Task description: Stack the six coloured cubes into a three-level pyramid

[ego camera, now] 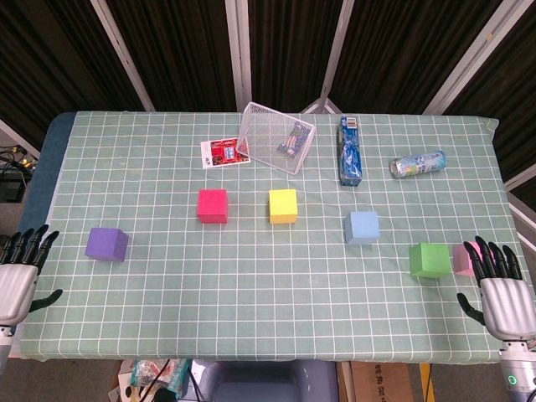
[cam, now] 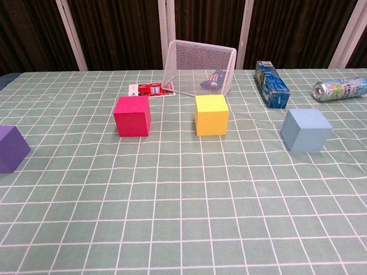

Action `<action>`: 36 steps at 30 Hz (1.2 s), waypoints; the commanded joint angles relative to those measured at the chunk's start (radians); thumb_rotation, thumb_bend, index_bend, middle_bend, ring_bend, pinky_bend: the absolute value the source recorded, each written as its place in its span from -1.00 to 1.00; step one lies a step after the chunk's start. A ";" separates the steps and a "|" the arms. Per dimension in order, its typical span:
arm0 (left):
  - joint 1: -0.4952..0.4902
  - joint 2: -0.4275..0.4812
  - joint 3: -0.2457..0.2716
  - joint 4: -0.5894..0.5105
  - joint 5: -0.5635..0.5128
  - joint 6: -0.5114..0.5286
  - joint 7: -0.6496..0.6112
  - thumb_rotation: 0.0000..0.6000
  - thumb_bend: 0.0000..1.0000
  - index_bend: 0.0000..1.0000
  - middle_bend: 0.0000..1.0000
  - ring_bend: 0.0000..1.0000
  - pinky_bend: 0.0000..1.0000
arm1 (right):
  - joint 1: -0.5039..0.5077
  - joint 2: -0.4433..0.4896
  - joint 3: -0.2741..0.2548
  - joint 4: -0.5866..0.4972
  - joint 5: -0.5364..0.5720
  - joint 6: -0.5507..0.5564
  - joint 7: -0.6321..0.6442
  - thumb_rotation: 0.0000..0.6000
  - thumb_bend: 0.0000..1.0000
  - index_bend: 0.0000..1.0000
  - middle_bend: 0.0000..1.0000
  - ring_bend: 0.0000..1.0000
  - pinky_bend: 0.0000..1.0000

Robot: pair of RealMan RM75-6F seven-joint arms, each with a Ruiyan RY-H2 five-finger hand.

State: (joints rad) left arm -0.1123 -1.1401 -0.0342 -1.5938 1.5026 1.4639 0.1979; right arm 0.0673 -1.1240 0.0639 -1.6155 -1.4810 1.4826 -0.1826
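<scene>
No stacking done yet: purple cube (ego camera: 106, 244), red cube (ego camera: 213, 205), yellow cube (ego camera: 283, 206), blue cube (ego camera: 363, 227), green cube (ego camera: 428, 260) and pink cube (ego camera: 461, 259) are scattered singly on table (ego camera: 251, 310). Left hand (ego camera: 18, 272) and right hand (ego camera: 502, 289) are seen released, fingers spread, nothing held. Recommended: base row to be formed w/ cubes touching, squared to grid. Mesh basket (ego camera: 276, 136), blue box (ego camera: 350, 150), can (ego camera: 417, 164), card (ego camera: 225, 153) are noted at rear, clear of work area.
</scene>
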 commanded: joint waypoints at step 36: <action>-0.017 0.033 -0.010 -0.077 -0.059 -0.055 0.009 1.00 -0.99 -1.00 -1.00 -1.00 -1.00 | 0.003 0.011 0.020 -0.034 0.060 -0.031 0.072 1.00 -0.40 -1.00 -1.00 -1.00 -1.00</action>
State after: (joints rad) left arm -0.1240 -1.1092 -0.0395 -1.6642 1.4473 1.4130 0.2004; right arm 0.0702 -1.1135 0.0824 -1.6478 -1.4235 1.4534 -0.1122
